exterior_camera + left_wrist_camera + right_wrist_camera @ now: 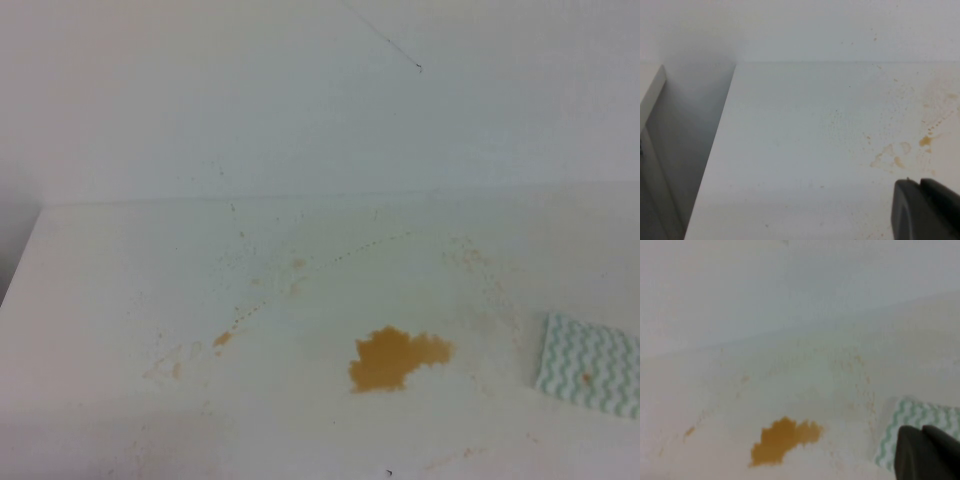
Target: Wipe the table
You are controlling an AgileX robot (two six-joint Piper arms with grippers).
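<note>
Orange-brown spill (pixel 395 360) is seen on the worktop (pixel 120 260), with a green-waved cloth (pixel 590 365) laid flat near its right edge. The right gripper (pixel 923 435), pressed together, is held by the cloth, seemingly clear of it. The left gripper (pixel 921 187) is seen over the left side; its state cannot be told.

My right gripper (pixel 923 436) sits low in the near corner, its dark fingers pressed together. It covers part of a white cloth (pixel 905 421) with green wavy stripes, which lies flat on the white table (pixel 715 390); I cannot tell whether I touch it. Near the cloth but apart from it spreads an orange-brown spill (pixel 782 439) with ragged edges. Faint orange specks (pixel 689 431) dot the table around it. A pale wall (pixel 790 285) rises behind the table.
</note>
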